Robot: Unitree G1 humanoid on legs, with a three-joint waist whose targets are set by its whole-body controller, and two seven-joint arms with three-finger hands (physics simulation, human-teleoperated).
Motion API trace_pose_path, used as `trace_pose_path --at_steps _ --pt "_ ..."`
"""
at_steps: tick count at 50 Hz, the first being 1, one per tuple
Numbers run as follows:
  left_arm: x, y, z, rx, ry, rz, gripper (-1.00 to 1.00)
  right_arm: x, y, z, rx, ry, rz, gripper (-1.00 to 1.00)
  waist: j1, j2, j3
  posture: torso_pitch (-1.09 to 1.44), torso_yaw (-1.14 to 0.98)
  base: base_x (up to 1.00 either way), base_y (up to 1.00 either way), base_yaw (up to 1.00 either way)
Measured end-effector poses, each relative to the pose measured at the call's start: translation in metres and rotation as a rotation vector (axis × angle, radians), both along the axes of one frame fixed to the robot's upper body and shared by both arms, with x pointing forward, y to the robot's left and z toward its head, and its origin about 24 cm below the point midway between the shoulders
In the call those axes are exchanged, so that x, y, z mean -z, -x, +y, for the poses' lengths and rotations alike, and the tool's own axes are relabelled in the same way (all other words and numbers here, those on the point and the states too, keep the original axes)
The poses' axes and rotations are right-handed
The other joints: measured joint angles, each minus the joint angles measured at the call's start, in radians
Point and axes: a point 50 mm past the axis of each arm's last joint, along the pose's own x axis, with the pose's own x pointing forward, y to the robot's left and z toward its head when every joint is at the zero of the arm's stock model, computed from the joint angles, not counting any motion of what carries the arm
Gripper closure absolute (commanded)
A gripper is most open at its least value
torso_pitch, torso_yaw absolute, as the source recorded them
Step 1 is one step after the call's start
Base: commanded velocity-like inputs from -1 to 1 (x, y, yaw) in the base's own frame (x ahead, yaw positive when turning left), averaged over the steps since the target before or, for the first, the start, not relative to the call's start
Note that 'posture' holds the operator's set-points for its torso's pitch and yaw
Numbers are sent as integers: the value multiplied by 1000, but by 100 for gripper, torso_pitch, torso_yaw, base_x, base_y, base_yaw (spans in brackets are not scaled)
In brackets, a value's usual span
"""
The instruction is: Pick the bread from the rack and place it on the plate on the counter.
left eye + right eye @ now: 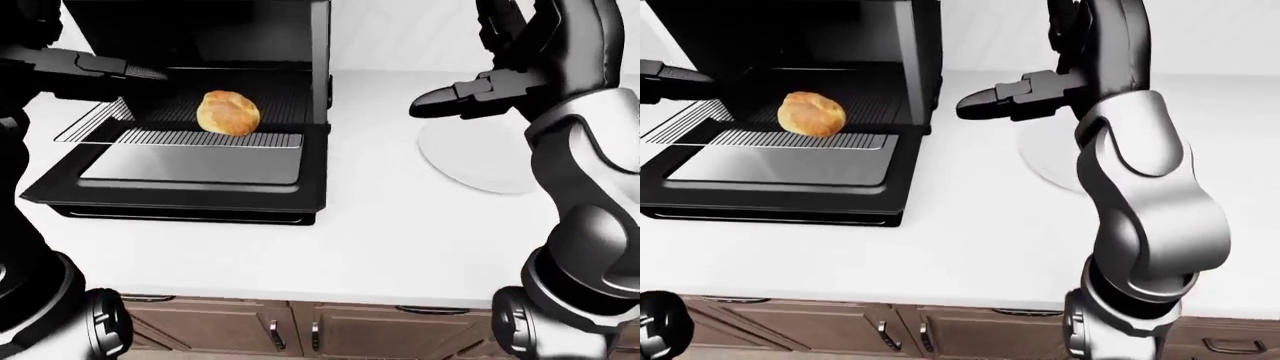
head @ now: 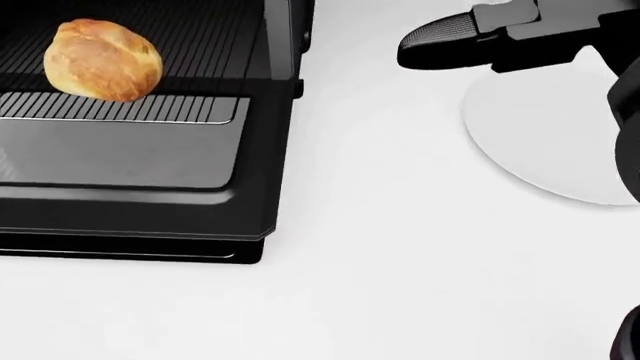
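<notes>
Sitting on the pulled-out rack, the bread is untouched; both the left robot hand and right robot hand hang released, empty. A careless reach could knock it deeper into the oven, away from the plate.

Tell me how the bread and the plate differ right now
The bread is golden brown and lumpy, while the plate is white and flat. The bread sits on the pulled-out rack of the open oven, while the plate lies on the counter to the oven's right in the left-eye view. The right hand hovers over the plate's edge, not over the bread. Neither is held.
</notes>
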Motion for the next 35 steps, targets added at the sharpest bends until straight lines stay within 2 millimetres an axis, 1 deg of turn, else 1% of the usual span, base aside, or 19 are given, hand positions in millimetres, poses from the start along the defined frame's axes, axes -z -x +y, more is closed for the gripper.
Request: trace_pose_path --at_steps 3,6,11,17,21,25,30,35 --pt "1 3 -5 29 23 9 -100 3 -1 -1 5 -1 13 -100 0 -3 4 0 0 0 0 0" --pt "1 6 -14 65 11 5 -100 2 0 -4 11 -6 23 -100 1 -1 5 0 0 0 0 0" --pt "7 10 -27 114 2 7 -100 3 8 -6 21 -13 13 -100 0 -3 1 0 0 0 0 0" --pt "14 8 -33 135 1 22 -100 4 16 -7 25 -15 1 -100 2 -9 0 0 0 0 0 0" --pt "16 5 -36 141 0 25 -100 5 19 -10 30 -14 11 -100 6 -9 3 0 0 0 0 0" --pt "21 -1 -44 164 -6 38 -100 0 23 -12 39 -11 4 -100 8 -8 6 0 0 0 0 0" --pt "28 -9 -53 194 -10 55 -100 -10 39 -18 58 4 -32 -100 10 -10 6 0 0 0 0 0" --pt "38 -15 -60 216 -5 77 -100 -14 50 -29 102 12 -35 -100 12 -17 6 0 0 0 0 0"
